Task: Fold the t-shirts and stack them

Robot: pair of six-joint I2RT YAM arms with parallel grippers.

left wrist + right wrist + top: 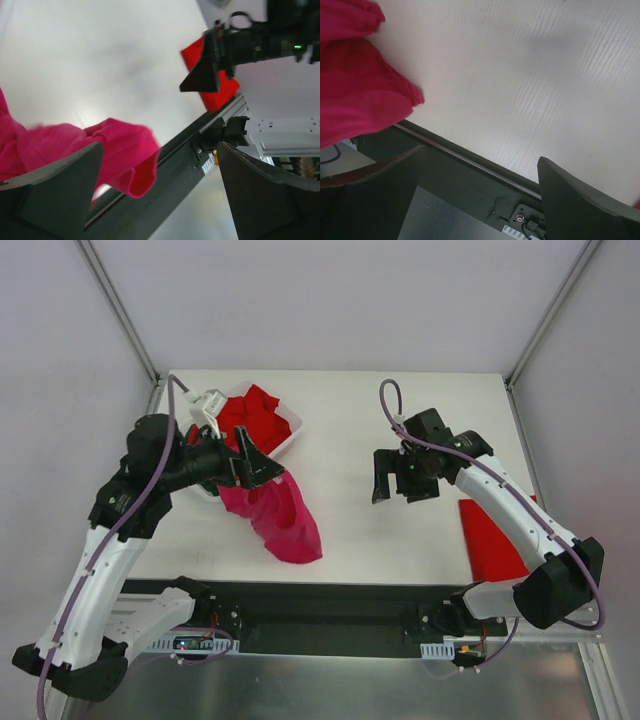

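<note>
A crumpled magenta-pink t-shirt (285, 518) is falling through the air above the table in front of the white basket, its upper end over the basket's rim. My left gripper (262, 468) hovers open just above that upper end. In the left wrist view the magenta cloth (115, 150) bunches beside the left finger (60, 190), and nothing sits between the fingers of the left gripper (160, 150). Bright red t-shirts (255, 420) fill the basket. A folded red t-shirt (495, 540) lies flat at the right edge. My right gripper (398, 490) hangs open over mid-table, empty in its own view (481, 154), with the magenta shirt (355, 90) to its left.
The white lattice basket (283, 448) stands at the back left of the table. The table's dark front rail (470, 165) runs in front of both grippers. Bare tabletop (400, 540) lies between the magenta shirt and the folded red one.
</note>
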